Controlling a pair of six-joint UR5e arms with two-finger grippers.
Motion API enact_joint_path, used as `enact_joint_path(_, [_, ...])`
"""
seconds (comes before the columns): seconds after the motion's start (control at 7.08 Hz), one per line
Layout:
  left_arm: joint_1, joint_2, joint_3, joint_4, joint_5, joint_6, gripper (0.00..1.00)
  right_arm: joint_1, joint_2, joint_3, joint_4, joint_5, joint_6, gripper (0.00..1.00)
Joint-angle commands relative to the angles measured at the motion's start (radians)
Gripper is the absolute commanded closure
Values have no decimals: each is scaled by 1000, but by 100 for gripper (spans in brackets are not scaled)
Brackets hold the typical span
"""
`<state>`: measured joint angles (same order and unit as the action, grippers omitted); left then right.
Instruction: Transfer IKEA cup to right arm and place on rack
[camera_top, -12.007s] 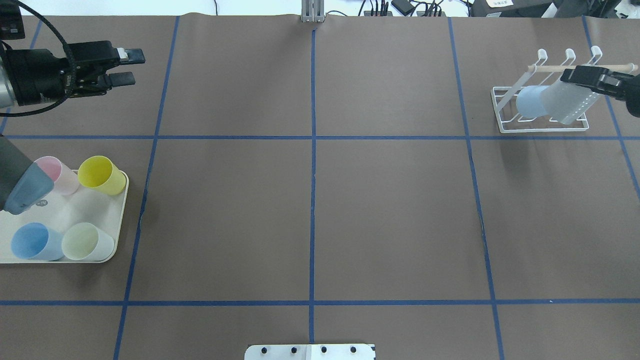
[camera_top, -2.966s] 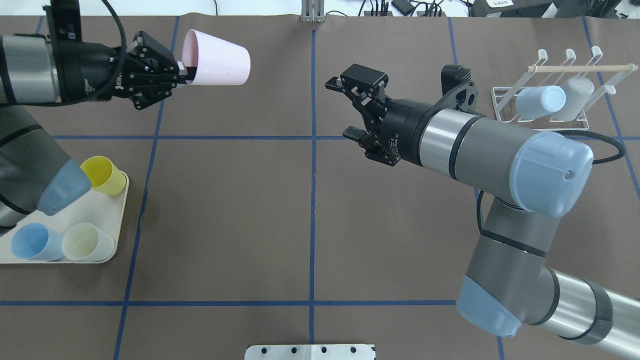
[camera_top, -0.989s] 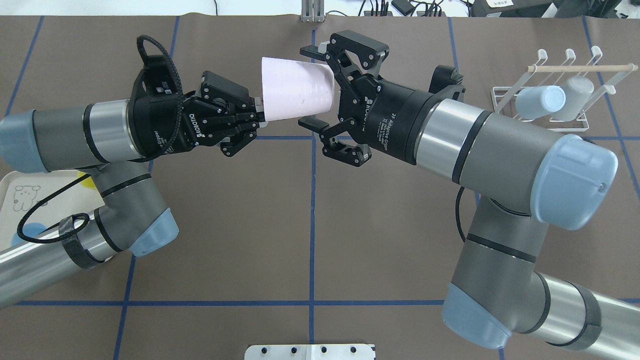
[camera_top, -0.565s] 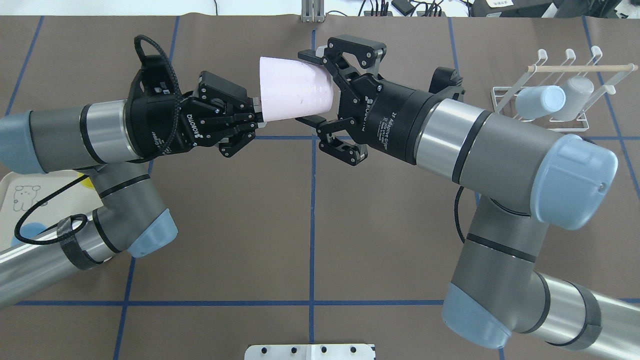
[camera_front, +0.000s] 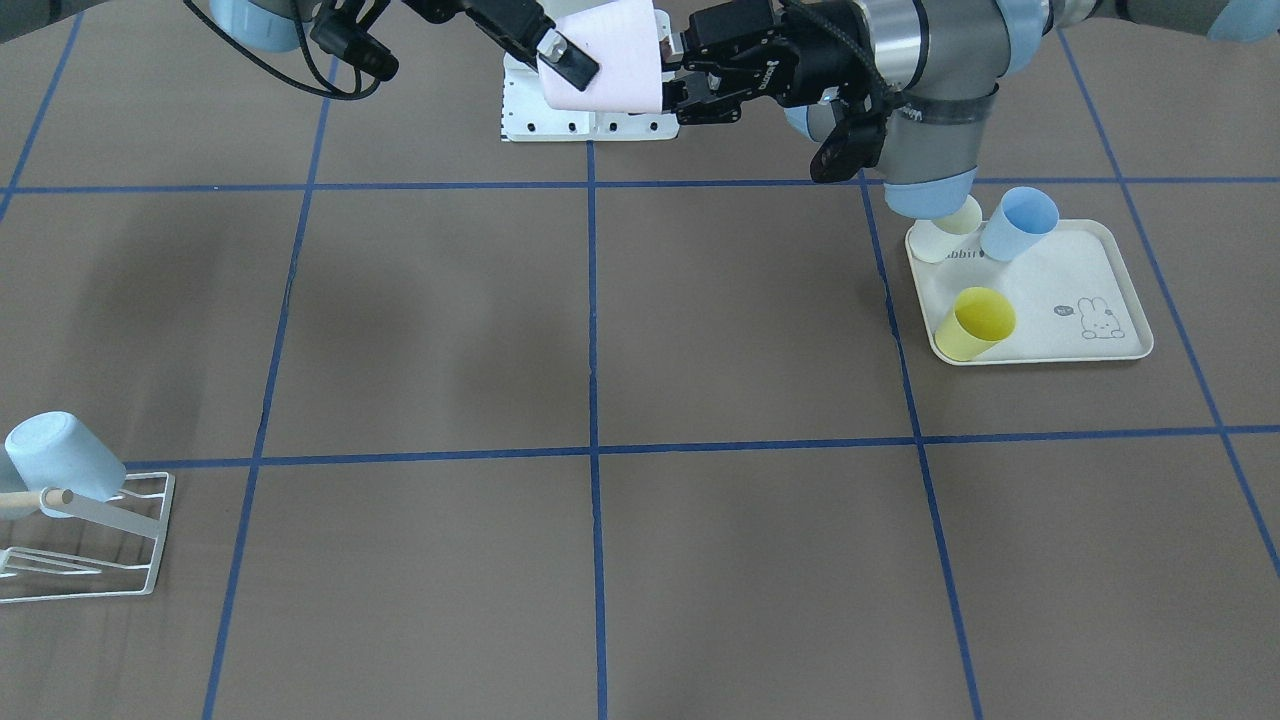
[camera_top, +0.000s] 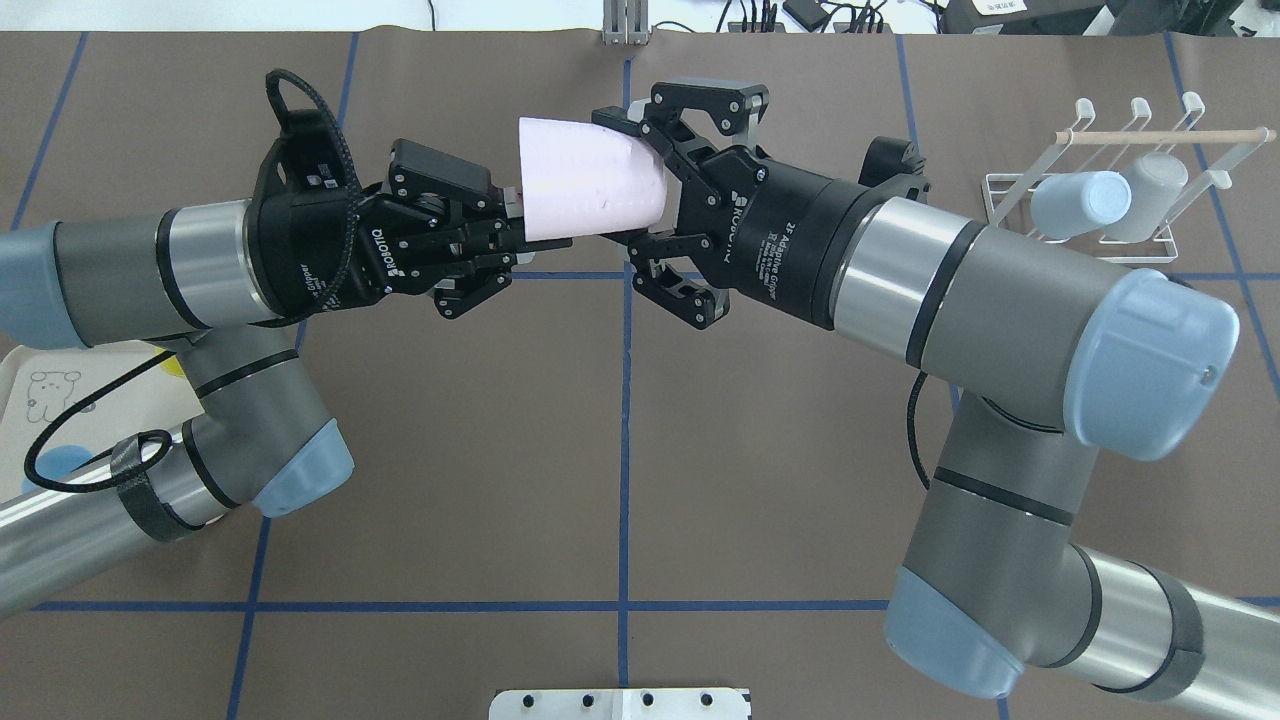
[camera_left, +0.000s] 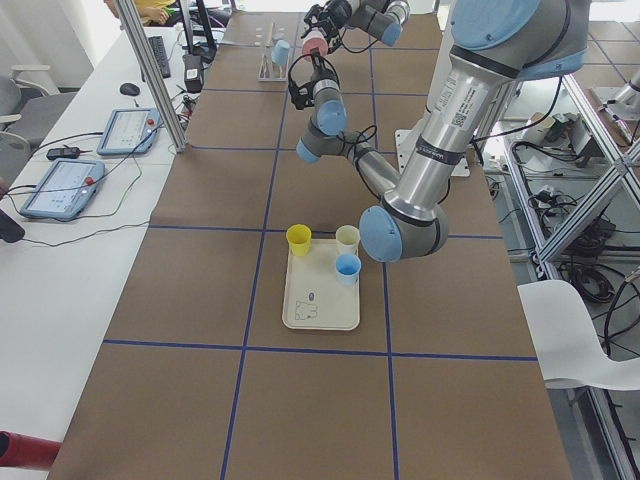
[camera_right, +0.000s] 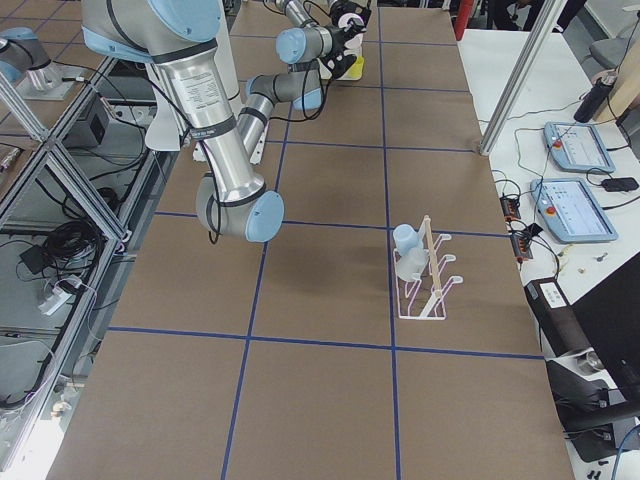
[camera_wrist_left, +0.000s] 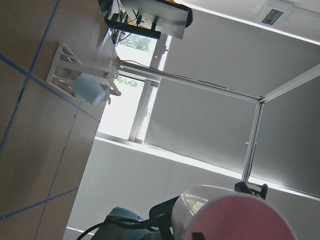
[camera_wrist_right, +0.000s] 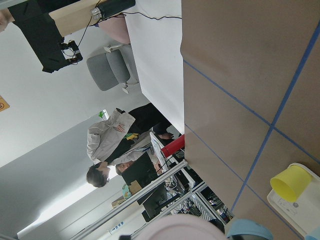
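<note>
Jaws of left gripper (camera_top: 514, 218): opening to release the rim of the pink cup (camera_top: 590, 195). Cup is in the air over table centre, lying sideways, mouth left, base right. Right gripper (camera_top: 626, 180): jaws straddle the base half and appear pressed against the wall on both sides, so clamped. Only the right arm holds the cup. Rack (camera_top: 1150, 135) at far right, well apart, carrying a blue cup (camera_top: 1080, 203) and a whitish cup (camera_top: 1145, 195).

Judgement: cup is light, thin smooth plastic. Wall likely flexes, and the taper may let it slip toward the mouth. Hold mid-wall with a moderate squeeze.
</note>
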<state>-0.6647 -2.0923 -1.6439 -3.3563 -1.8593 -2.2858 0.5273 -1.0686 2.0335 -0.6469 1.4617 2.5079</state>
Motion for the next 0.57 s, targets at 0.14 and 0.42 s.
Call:
enact_joint_path(0.14, [-18, 1, 18, 9, 14, 19, 10, 242, -133, 13, -162, 306, -333, 100])
enact_joint_path(0.42, [-23, 21, 32, 11, 19, 28, 10, 397, -297, 16, -180, 402, -580, 100])
